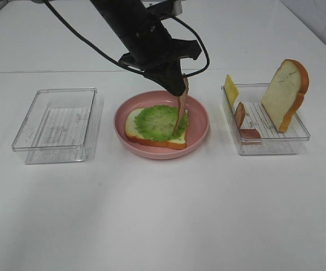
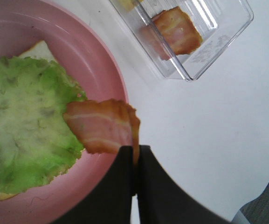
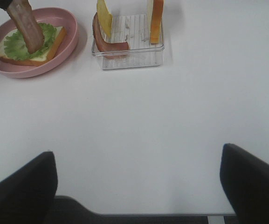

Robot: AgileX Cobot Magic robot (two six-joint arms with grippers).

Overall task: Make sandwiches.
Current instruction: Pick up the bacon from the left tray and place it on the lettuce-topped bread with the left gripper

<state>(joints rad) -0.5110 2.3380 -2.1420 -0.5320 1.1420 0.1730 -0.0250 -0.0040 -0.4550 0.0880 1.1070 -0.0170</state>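
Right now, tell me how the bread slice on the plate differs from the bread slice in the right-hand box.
The plate slice lies flat on the pink plate; the box slice stands on edge in the clear box. The plate slice is mostly covered by lettuce; the box slice is bare. Both are white with orange-brown crust.

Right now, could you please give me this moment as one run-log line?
left end effector: shut on bacon strip over lettuce | right end effector: open, empty
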